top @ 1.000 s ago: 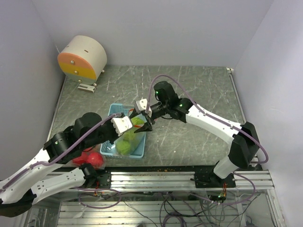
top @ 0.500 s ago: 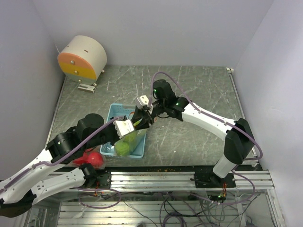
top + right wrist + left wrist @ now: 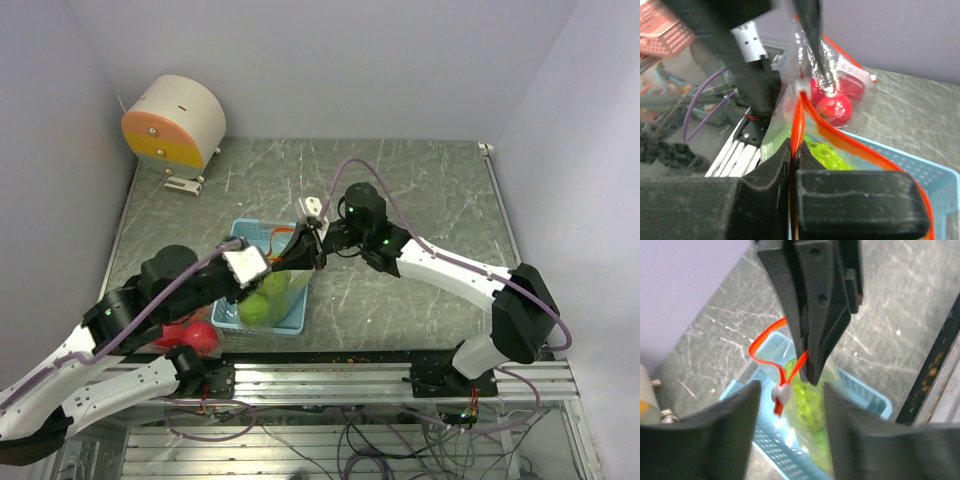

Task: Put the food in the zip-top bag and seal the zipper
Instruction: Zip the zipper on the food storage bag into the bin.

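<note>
The clear zip-top bag (image 3: 268, 298) with an orange zipper hangs into the light blue tray (image 3: 247, 226), with green food (image 3: 826, 151) inside it. My right gripper (image 3: 792, 156) is shut on the orange zipper strip (image 3: 797, 117), just below the white slider (image 3: 801, 85). From there a second orange strip runs off to the right. My left gripper (image 3: 790, 432) is open, and the slider (image 3: 781, 391) hangs just beyond its parted fingers without touching them. Red food (image 3: 195, 335) lies on the table left of the tray, in clear wrapping.
A white and orange drum-shaped object (image 3: 175, 122) stands at the back left corner. The metal rail (image 3: 380, 372) runs along the near edge of the table. Purple walls close in the left, back and right sides.
My left gripper has opened and let go of the bag's top. My right gripper has shut on the zipper strip and shifted slightly right.
</note>
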Controlling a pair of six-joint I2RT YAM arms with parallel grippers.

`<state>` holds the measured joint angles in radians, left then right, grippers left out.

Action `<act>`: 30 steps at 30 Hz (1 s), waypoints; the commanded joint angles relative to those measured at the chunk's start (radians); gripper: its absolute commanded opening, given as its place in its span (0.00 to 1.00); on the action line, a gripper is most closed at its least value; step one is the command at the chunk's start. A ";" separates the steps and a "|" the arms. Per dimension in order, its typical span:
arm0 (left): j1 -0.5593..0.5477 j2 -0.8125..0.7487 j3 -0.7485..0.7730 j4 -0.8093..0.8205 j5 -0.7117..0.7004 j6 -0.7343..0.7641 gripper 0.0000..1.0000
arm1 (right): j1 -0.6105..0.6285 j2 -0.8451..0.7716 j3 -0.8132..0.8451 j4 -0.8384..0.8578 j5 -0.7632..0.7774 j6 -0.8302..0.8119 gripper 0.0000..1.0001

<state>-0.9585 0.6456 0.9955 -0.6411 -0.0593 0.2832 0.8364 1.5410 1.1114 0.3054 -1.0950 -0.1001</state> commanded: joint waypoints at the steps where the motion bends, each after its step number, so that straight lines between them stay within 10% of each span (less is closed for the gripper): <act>1: 0.002 -0.080 0.009 0.043 -0.114 -0.038 0.95 | -0.022 -0.043 -0.061 0.169 0.174 0.188 0.00; 30: 0.002 -0.076 -0.200 0.246 -0.098 -0.200 0.83 | -0.024 -0.165 -0.213 0.376 -0.041 0.259 0.00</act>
<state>-0.9585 0.5785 0.8139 -0.5240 -0.1287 0.1066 0.8070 1.4227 0.9020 0.6323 -1.0748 0.1894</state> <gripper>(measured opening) 0.856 0.019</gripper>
